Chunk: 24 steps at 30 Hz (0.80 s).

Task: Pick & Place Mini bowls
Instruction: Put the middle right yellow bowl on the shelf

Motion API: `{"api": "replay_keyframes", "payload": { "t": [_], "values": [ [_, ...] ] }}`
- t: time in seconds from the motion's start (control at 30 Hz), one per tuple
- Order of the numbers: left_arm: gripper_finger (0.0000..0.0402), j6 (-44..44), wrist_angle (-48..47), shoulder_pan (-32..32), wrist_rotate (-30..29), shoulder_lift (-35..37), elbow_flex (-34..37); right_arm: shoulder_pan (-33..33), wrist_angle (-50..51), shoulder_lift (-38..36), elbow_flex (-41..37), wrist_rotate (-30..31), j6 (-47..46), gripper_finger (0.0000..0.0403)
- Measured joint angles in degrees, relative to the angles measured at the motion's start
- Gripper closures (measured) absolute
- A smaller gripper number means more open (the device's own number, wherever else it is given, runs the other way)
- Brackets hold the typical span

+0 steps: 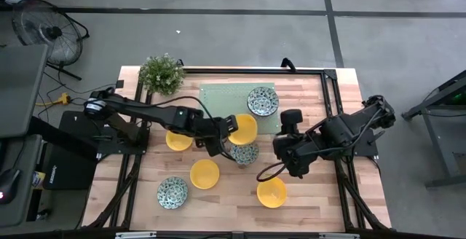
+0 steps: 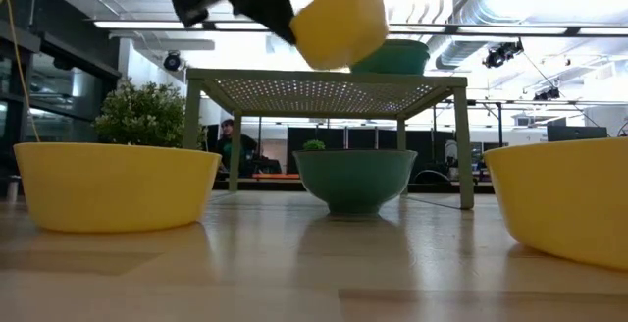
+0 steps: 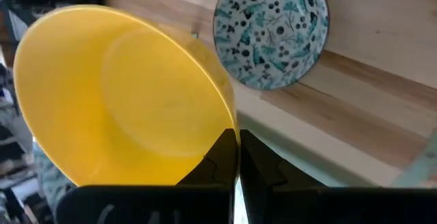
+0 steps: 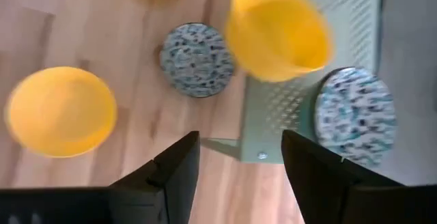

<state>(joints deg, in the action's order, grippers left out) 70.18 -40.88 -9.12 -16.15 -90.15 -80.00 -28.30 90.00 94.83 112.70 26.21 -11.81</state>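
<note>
A yellow bowl [image 1: 244,128] was held in the air, tilted, by the left gripper [image 1: 230,126], whose jaws were clenched on its rim at the near left edge of the green stand [image 1: 218,97]. In the low view that held bowl [image 2: 339,25] was seen above the level of the stand's top [image 2: 324,79], and in the left wrist view the rim of the bowl [image 3: 123,94] was pinched between the dark fingers [image 3: 222,159].

A patterned bowl [image 1: 262,100] stood on the stand's right part. Another patterned bowl [image 1: 245,152] rested on the table [image 1: 342,93] just in front of the stand, below the held bowl. A second yellow bowl [image 1: 178,140] lay to the stand's front left, a third [image 1: 204,173] farther forward, and a third patterned bowl [image 1: 172,192] farthest to the front left. A fourth yellow bowl [image 1: 271,192] was set well in front of the stand's right corner.

The right gripper [image 1: 285,159] was poised in front of the stand's right side, its jaws released and nothing between them, above the table near the fourth yellow bowl. In its wrist view the fingers [image 4: 311,159] stood wide apart over the stand's corner [image 4: 263,138].

A plant [image 1: 162,73] stood at the stand's far left.
</note>
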Motion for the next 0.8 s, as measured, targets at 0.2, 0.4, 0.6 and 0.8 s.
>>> {"api": "replay_keyframes", "payload": {
  "t": [0.2, 0.4, 0.6, 0.8],
  "values": [
    [0.0401, -4.15, -13.89, -0.31, -2.75, 0.07, -6.84, -0.43, 0.02, -0.45, -0.06, -3.39, -4.8, 0.0206],
    [0.0401, -5.71, -23.54, 0.97, -6.83, 0.07, -9.45, -2.38, 0.02, -1.49, -0.08, -2.06, -7.77, 0.0208],
    [0.0401, -6.11, -28.73, 5.04, -4.99, 0.07, -10.9, -4.63, 0.03, -3.76, -0.1, 2.84, -12.16, 0.0208],
    [0.0401, -5.03, -29.14, 11.35, 1.64, 0.07, -11.24, -5.59, 0.04, -5.75, -0.1, 7.88, -15.15, 0.0208]
  ]
}}
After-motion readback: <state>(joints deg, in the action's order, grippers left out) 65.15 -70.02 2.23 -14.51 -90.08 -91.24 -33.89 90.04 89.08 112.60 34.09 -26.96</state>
